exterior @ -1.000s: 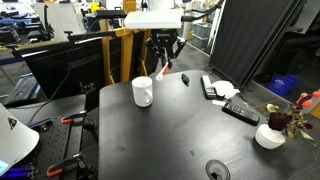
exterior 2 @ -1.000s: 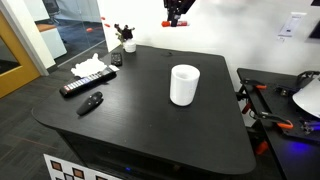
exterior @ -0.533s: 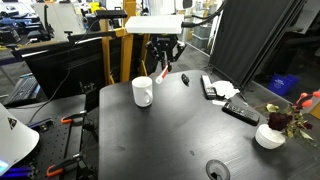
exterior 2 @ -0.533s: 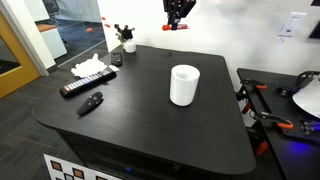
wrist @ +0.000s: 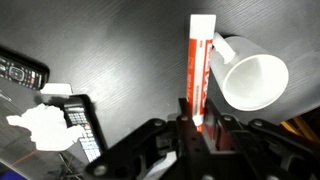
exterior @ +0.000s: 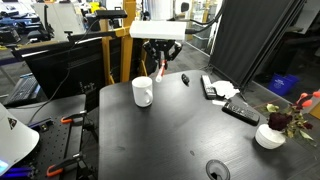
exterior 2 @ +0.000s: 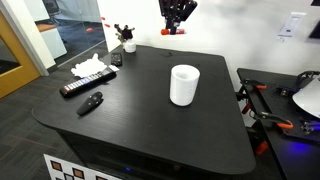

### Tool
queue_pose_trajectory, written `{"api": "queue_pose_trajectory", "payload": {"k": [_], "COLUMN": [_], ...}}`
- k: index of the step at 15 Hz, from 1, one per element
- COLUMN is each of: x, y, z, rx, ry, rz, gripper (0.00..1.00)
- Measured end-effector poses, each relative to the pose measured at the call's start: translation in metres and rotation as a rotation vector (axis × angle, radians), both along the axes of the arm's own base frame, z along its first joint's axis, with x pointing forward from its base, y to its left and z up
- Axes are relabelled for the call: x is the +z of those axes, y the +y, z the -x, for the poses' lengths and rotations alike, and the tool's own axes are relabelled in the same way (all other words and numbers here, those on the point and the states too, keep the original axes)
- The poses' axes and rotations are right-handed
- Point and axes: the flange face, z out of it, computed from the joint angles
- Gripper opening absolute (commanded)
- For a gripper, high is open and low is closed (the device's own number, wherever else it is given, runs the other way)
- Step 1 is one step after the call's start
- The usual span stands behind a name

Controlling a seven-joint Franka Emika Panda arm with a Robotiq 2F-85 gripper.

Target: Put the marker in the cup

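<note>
My gripper (wrist: 197, 112) is shut on the marker (wrist: 196, 65), a white stick with red-orange print that points away from the jaws. The white mug (wrist: 252, 80) lies just right of the marker's far end in the wrist view, its handle touching the marker's outline. In both exterior views the gripper (exterior: 160, 68) (exterior 2: 176, 20) hangs in the air over the table's far edge. The marker (exterior: 160, 79) (exterior 2: 170, 29) is held roughly level in it. The mug (exterior: 142, 91) (exterior 2: 184, 84) stands upright on the black table, apart from the gripper.
Two remotes (exterior: 240, 111) (exterior 2: 87, 83) and white paper (wrist: 45, 122) lie at one side. A small dark oval object (exterior: 185, 79) (exterior 2: 91, 102) lies on the table. A white flowered bowl (exterior: 270, 136) stands near a corner. A round inset (exterior: 218, 171) sits near the front edge.
The gripper with the marker has shifted slightly lower and a little toward the mug, and the wrist seems to have turned. The mug and other things have not moved.
</note>
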Motion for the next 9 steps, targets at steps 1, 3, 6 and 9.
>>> {"api": "queue_pose_trajectory", "payload": {"k": [1, 3, 6, 9], "x": [-0.002, -0.005, -0.01, -0.018], "y": [0.002, 0.004, 0.005, 0.003], "z": [0.0, 0.0, 0.0, -0.002], "rx": [0.037, 0.104, 0.191, 0.271], "ry": [0.0, 0.004, 0.014, 0.021], "rz": [-0.022, -0.058, -0.11, -0.168], "gripper": [0.05, 0.05, 0.05, 0.05]}}
